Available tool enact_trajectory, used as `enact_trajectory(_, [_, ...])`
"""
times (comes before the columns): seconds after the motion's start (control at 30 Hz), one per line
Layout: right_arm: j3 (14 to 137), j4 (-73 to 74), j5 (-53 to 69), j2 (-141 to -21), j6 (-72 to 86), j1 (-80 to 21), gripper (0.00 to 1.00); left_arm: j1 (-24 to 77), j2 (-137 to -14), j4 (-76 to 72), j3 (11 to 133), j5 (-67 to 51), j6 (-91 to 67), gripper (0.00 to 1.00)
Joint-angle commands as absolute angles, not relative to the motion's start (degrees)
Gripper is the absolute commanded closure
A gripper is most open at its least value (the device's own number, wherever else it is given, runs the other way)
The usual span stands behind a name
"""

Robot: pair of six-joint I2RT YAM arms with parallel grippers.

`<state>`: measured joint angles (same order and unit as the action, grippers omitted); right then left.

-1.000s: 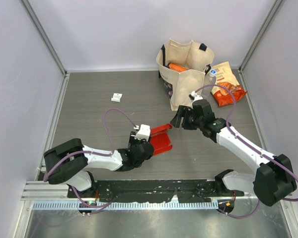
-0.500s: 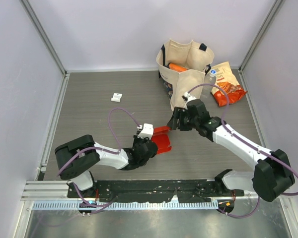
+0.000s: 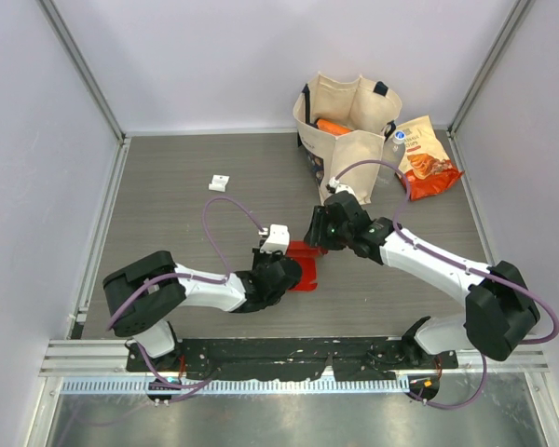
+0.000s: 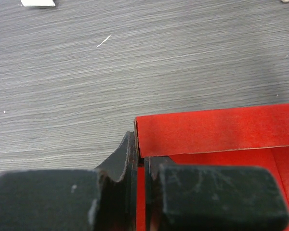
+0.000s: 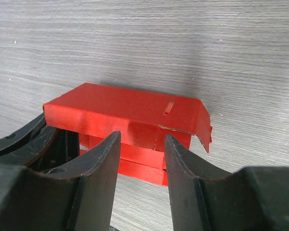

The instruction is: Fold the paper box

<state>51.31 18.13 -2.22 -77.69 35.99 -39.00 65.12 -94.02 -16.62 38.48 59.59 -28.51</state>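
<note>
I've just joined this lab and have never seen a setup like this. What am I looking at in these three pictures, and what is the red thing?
You see two robot arms, the left arm and the right arm, bolted at the near edge of a grey table. The wide picture comes from a fixed camera above and behind them. The other two come from a small camera on each wrist, so the black shapes at the bottom are that arm's own fingers. The red thing is the paper box, partly folded. The left gripper is shut on one thin wall of it. The right gripper is open, right at the box's side. Farther back are a beige tote bag, an orange snack bag and a small white piece.
</note>
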Motion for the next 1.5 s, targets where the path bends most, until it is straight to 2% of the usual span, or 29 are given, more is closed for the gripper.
enact_trajectory(0.0, [51.8, 18.5, -6.3, -76.4, 40.8, -39.4, 0.53, 64.9, -94.6, -13.2, 39.9, 62.3, -32.6, 1.0])
enact_trajectory(0.23, [50.0, 17.8, -6.1, -76.4, 44.6, -39.3, 0.53, 64.9, -95.6, -7.8, 42.1, 62.3, -36.7, 1.0])
enact_trajectory(0.57, [44.7, 8.8, 1.6, -77.2, 49.2, -36.6, 0.52, 64.8, -94.6, -7.2, 41.7, 61.3, -38.2, 1.0])
enact_trajectory(0.97, [33.5, -15.9, 13.2, -74.6, 59.1, -30.9, 0.55, 64.8, -93.3, -8.6, 40.2, 59.0, -38.7, 1.0])
enact_trajectory(1.17, [31.0, -22.3, 15.6, -75.0, 60.7, -30.2, 0.67, 64.8, -92.6, -8.4, 40.1, 58.0, -39.4, 1.0])
enact_trajectory(1.47, [27.0, -31.8, 18.4, -76.5, 62.2, -28.9, 1.0, 64.8, -92.0, -8.1, 39.9, 57.3, -39.6, 1.0])
